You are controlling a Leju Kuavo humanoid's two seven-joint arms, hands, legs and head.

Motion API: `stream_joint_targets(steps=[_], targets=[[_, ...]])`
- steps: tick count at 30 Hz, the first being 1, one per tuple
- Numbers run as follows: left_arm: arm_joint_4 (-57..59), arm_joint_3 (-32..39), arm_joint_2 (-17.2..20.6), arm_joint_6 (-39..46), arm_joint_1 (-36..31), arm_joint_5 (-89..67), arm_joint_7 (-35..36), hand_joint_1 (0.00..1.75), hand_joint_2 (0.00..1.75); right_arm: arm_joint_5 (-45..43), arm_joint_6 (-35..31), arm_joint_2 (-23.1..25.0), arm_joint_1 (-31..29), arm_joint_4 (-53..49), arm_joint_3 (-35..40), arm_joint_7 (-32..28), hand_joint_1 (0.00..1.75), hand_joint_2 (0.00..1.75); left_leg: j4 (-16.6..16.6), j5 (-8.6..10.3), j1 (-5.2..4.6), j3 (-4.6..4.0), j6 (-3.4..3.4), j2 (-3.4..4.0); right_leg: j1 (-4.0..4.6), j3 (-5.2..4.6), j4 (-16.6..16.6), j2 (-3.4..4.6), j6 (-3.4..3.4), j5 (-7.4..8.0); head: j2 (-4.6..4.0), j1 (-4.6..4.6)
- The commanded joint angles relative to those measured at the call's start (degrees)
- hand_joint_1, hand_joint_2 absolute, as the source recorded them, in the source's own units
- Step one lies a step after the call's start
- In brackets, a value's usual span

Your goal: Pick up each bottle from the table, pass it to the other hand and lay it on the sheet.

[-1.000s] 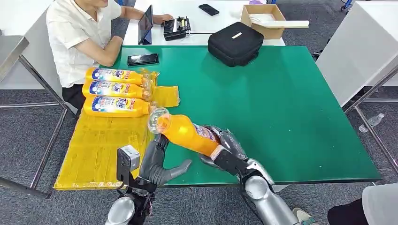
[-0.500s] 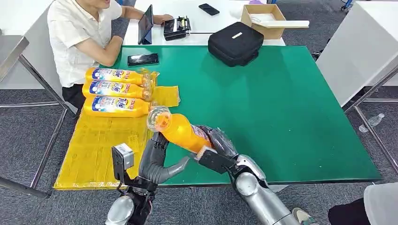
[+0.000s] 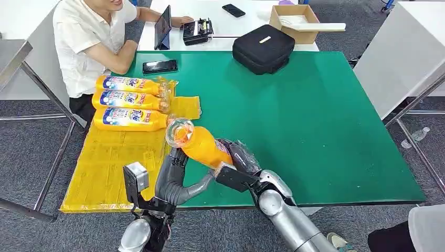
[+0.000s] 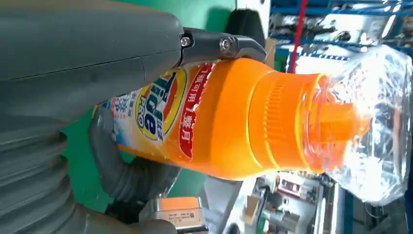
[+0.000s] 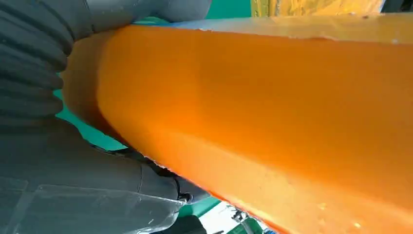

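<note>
Since a second ago my right hand (image 3: 237, 167) has carried the orange plastic detergent bottle with its clear wrapped cap (image 3: 197, 142) toward nine o'clock, and my left hand (image 3: 176, 181) has come up under it. My right hand grips the bottle's base end; the bottle lies tilted in the air over the near edge of the green table (image 3: 315, 121), cap pointing to about ten o'clock. My left hand's fingers (image 3: 175, 160) are spread and cupped around the bottle's neck end, thumb toward three o'clock, touching but not clasped. At ten o'clock, three matching orange bottles (image 3: 131, 101) lie side by side on the yellow sheet (image 3: 105, 163). A person in a white shirt (image 3: 86, 39) sits at eleven o'clock.
</note>
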Motion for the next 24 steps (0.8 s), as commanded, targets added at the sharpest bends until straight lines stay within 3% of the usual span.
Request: stream_joint_targets(steps=[1, 2, 5, 10, 24], targets=[[1.6, -2.9, -3.2, 0.6, -1.4, -0.5, -0.3, 0.00, 1.75, 0.2, 0.1, -1.1, -1.9, 2.9, 3.1, 0.4, 1.75, 1.75, 0.0, -0.11, 0.05, 0.16, 0.01, 0.03, 0.09, 0.21, 0.0, -0.07, -0.21, -0.10, 0.00, 0.00], [1.6, -2.9, -3.2, 0.6, -1.4, -0.5, -0.3, 0.00, 1.75, 0.2, 0.1, -1.1, -1.9, 2.9, 3.1, 0.4, 1.75, 1.75, 0.1, -0.27, 0.08, 0.45, 0.02, 0.16, 0.17, 0.51, 0.0, -0.03, -0.41, -0.21, 0.00, 0.02], [0.3, -1.9, -3.3, 1.9, -0.3, -0.9, -0.3, 0.00, 1.75, 1.2, -0.9, -1.5, -0.6, 1.1, 2.5, 2.1, 1.75, 1.75, 0.0, -0.06, 0.05, 0.08, 0.00, -0.02, 0.08, 0.12, 0.0, -0.10, -0.16, -0.07, 0.00, 0.00], [-0.8, -2.6, -2.9, 4.5, -0.2, -4.9, 0.7, 0.00, 1.75, 9.0, -4.8, -1.1, -0.7, 1.2, 3.9, 6.6, 1.75, 1.75, 0.1, -0.12, 0.05, 0.15, 0.01, 0.04, 0.10, 0.20, 0.0, -0.07, -0.21, -0.10, 0.00, 0.00], [-0.8, -2.6, -2.9, 4.5, -0.2, -4.9, 0.7, 0.00, 1.75, 9.0, -4.8, -1.1, -0.7, 1.2, 3.9, 6.6, 1.75, 1.75, 0.0, -0.09, 0.03, 0.11, 0.01, 0.05, 0.07, 0.14, 0.0, -0.04, -0.18, -0.08, 0.00, 0.00]])
